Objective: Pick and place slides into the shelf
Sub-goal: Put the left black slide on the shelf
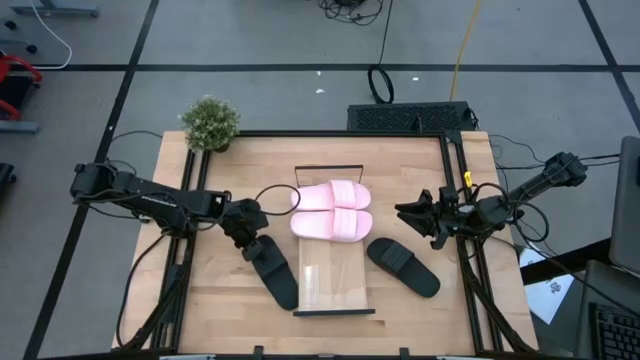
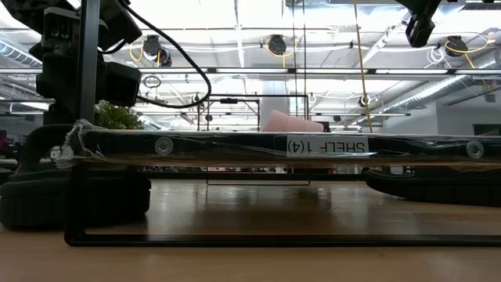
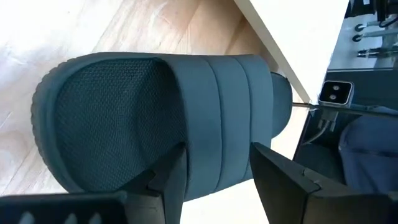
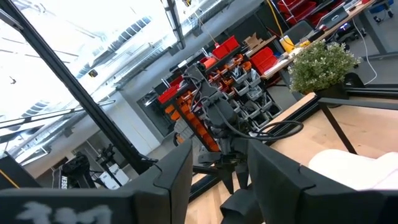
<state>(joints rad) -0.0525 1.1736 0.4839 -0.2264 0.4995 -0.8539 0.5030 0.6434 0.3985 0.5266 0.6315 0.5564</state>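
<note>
Left gripper (image 1: 246,226) sits over the toe end of a black slide (image 1: 272,269) lying on the tabletop just beside the shelf's left edge; its fingers (image 3: 169,180) straddle the wide ribbed strap without visibly clamping it. Shelf (image 1: 333,285), a narrow pale board with black end bars, carries two pale pink slides (image 1: 331,210) side by side at its far end. Second black slide (image 1: 403,267) lies right of the shelf. Right gripper (image 1: 418,219) hovers parted, empty.
</note>
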